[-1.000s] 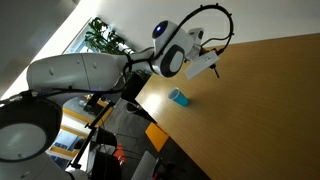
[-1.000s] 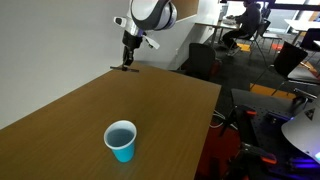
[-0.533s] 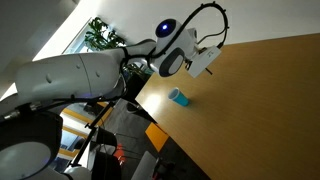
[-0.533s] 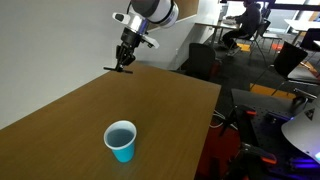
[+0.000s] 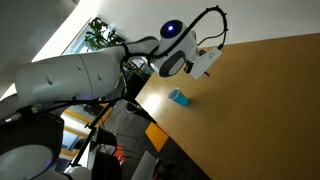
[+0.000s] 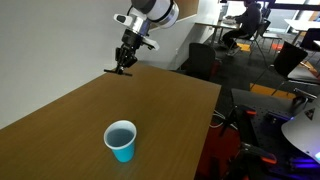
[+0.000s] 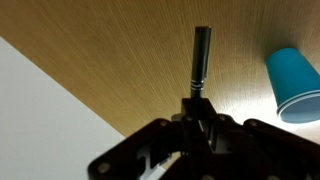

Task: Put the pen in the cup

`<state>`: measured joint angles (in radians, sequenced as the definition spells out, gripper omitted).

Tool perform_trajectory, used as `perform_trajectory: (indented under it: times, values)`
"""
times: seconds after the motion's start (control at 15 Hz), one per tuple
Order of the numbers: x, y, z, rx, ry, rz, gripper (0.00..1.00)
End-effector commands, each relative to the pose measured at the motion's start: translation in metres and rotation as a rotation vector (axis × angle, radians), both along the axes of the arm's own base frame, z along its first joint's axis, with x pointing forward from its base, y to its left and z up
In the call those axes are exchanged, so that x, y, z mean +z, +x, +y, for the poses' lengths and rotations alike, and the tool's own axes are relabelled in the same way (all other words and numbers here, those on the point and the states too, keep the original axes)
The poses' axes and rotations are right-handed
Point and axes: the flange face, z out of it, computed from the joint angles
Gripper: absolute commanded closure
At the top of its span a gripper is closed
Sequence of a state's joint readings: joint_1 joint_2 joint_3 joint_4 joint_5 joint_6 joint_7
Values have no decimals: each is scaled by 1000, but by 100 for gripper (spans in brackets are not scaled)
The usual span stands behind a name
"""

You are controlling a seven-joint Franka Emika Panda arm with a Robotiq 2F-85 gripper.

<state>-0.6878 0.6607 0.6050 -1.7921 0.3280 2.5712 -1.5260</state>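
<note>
The pen [image 7: 200, 60] is a thin dark stick held in my gripper [image 7: 199, 103], sticking out past the fingertips over the wooden table. In an exterior view my gripper [image 6: 124, 63] is shut on the pen [image 6: 117, 70] and holds it level above the table's far edge. The light-blue cup [image 6: 121, 140] stands upright near the table's front, well apart from the gripper. It also shows in an exterior view [image 5: 178, 97] near the table edge and at the right edge of the wrist view [image 7: 294, 82].
The wooden table [image 6: 150, 110] fills the scene, with a white wall [image 6: 50, 40] beside it. Office chairs and desks [image 6: 255, 40] stand beyond the table. A potted plant [image 5: 103, 37] is behind the arm.
The gripper has moved sideways above the table's far edge with the pen in it. The cup has not moved.
</note>
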Motion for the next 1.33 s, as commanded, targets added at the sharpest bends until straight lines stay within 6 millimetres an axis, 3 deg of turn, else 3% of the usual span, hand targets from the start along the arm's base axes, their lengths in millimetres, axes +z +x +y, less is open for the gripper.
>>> perform_trajectory:
  times: [0.0,0.47,1.0,1.27]
  values:
    - [5,6,16,55,36,-46,97]
    - [29,13,69,322,128,-193,97]
    - [50,11,106,610,265,-238,97]
    - [50,10,127,756,333,-275,97]
